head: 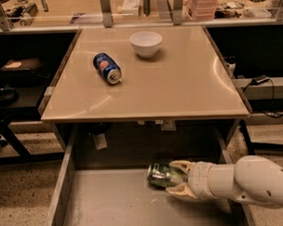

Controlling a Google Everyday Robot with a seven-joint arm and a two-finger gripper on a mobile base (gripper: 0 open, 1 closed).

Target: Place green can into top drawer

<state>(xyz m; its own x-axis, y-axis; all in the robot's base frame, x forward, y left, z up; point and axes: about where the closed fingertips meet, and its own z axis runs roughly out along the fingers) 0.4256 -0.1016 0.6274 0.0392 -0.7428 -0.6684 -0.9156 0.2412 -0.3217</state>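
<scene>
- White, rounded arm segments reach in from the lower right edge of the view and run almost level, pointing left over the top drawer (107, 204).
- At the arm's end, the gripper (172, 177) sits low inside the drawer, near its back right part, under the front edge of the bench (177, 81).
- Its two tan fingers (180, 165) are spread one toward the back and one toward the front, and they are opening to let go of the green can (157, 175).
- The green can lies on its side with one silver end turned left, away from the wrist. It rests on the drawer's grey bottom.
- The drawer is pulled out toward the camera, its low left wall showing along the side.
- On the tan bench top, a blue can (107, 67) lies on its side at the left, and a white bowl (145, 42) stands upright near the back, well apart from it.
</scene>
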